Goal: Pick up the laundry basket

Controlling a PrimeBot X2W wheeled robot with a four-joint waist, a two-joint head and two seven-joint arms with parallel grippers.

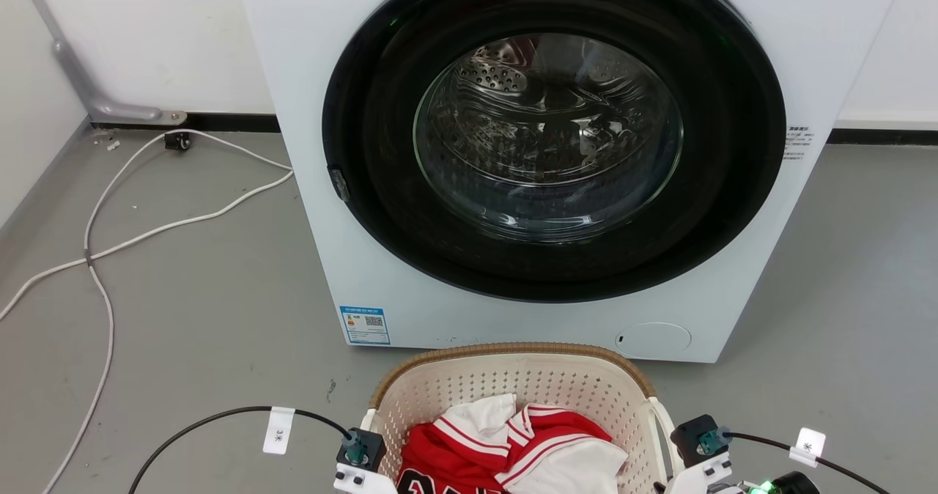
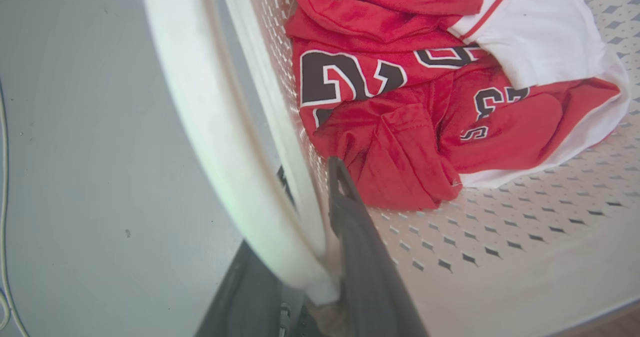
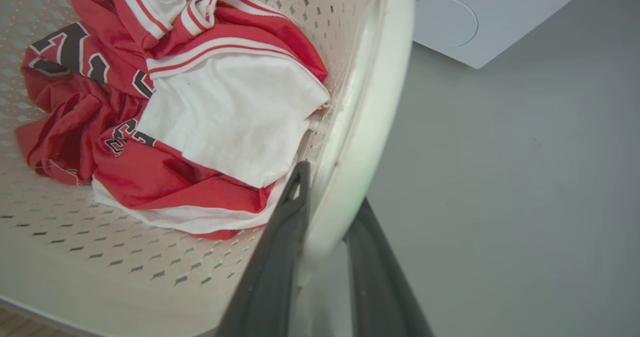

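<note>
The laundry basket, cream and perforated with a brown woven rim, sits on the grey floor just in front of the washer. Red and white jerseys lie crumpled inside it. My left wrist is at the basket's left side and my right wrist at its right side. In the left wrist view, my left gripper straddles the white side handle, one finger inside the basket and one outside. My right gripper grips the other white handle the same way.
The white front-loading washer stands directly behind the basket, its round glass door closed. White cables trail over the floor at the left, below a grey wall pipe. Bare grey floor lies on both sides.
</note>
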